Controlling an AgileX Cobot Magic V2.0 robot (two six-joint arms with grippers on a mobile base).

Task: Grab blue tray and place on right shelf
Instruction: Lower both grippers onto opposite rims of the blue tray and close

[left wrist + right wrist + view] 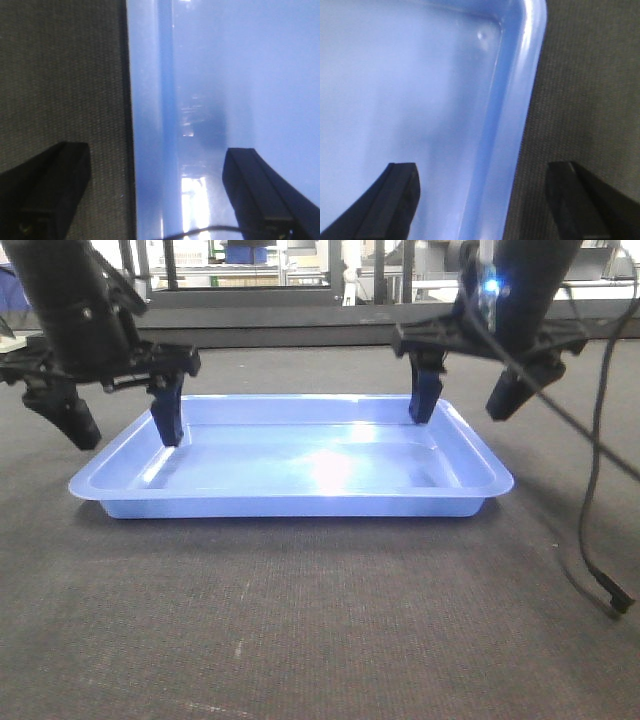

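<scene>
Two claws are wide open and hold nothing. The left claw (115,418) has one finger inside the blue tray (300,465) and one outside its rim. The right claw (470,398) stands the same way at the other end. The tray lies flat on the dark surface (300,620).

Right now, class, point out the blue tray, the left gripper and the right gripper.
blue tray (300,465), front view, on the bare floor of the tray.
left gripper (126,430), front view, midway between its fingers.
right gripper (462,412), front view, midway between its fingers.
</scene>
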